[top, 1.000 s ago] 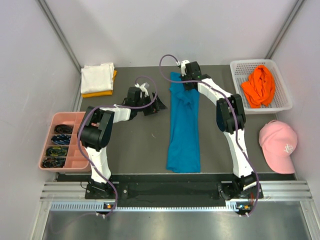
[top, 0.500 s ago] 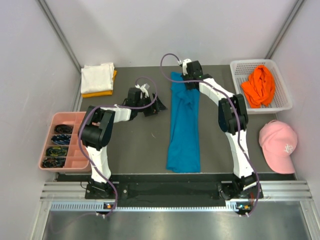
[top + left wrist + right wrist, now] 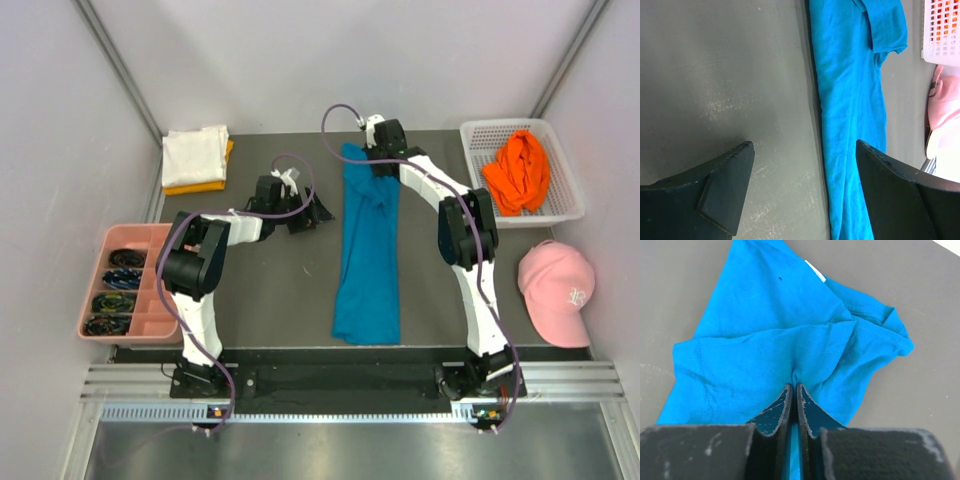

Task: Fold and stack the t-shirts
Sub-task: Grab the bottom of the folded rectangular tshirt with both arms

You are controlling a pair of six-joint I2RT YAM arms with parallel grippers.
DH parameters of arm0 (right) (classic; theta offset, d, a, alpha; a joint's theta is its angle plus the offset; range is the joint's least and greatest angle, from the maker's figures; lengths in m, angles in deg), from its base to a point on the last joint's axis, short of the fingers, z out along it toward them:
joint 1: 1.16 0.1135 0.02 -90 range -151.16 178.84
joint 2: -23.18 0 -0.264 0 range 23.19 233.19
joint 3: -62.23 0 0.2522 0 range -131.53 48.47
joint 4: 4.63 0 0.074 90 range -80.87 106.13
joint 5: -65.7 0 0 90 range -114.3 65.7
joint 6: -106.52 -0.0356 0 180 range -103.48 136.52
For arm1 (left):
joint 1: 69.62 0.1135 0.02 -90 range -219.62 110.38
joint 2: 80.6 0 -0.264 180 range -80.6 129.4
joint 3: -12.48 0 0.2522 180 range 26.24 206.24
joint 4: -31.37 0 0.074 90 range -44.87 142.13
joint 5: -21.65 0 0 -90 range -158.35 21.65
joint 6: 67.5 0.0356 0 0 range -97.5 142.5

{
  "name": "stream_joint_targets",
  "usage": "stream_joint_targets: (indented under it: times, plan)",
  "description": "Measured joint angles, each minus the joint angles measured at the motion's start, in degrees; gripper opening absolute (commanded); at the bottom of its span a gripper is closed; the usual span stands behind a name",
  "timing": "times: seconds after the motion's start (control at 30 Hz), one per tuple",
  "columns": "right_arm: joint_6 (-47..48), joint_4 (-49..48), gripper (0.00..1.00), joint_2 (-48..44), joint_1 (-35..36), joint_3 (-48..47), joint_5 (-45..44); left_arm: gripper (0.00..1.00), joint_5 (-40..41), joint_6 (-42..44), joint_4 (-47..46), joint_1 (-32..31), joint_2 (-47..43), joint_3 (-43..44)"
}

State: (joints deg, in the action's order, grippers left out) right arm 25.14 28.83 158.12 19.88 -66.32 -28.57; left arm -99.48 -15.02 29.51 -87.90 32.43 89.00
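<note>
- We see the teal-blue t-shirt (image 3: 367,250) lying on the dark table (image 3: 270,290) as a long narrow strip. It runs from the far middle of the table toward the near edge, between the two arms.
- The right gripper (image 3: 794,400) sits at the far end of this strip. In the right wrist view its two fingers are pressed almost together, and a ridge of teal cloth is pinched between their tips. Wrinkles in the cloth run in toward the pinch.
- In the same view we note a sleeve hem folded out to the right of the pinch and a small white label near the far edge of the cloth.
- The left gripper (image 3: 804,145) has its fingers spread wide and holds nothing. It is over bare table, just left of the strip's long edge.
- At the far left corner we find the white t-shirt (image 3: 195,153), folded and resting on the yellow-orange t-shirt (image 3: 200,186), whose edge shows along the near and right sides.
- The bright orange t-shirt (image 3: 517,170) lies crumpled in the white basket (image 3: 570,205) at the far right.
- At the table's right edge lies a pink cap (image 3: 555,290), and at its left edge a pink tray (image 3: 150,240) with compartments.
</note>
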Motion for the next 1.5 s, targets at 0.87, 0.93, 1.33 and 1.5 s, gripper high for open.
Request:
stream_joint_targets:
  times: [0.87, 0.93, 1.33, 1.5]
  plan:
    - [0.22, -0.39, 0.31, 0.00, -0.66, 0.04, -0.90, 0.86, -1.25, -0.02, 0.04, 0.00, 0.33, 0.02]
    - [0.15, -0.42, 0.31, 0.00, -0.68, 0.02, -0.85, 0.86, -1.27, -0.02, -0.17, 0.00, 0.39, 0.02]
    - [-0.79, 0.00, 0.36, 0.70, -0.72, -5.38, 1.14, 0.86, -1.64, -0.02, -0.42, 0.00, 0.92, 0.52]
    - [-0.76, 0.04, 0.36, 1.40, -0.72, -5.33, 1.16, 0.86, -1.66, -0.02, -0.44, 0.00, 1.05, 0.68]
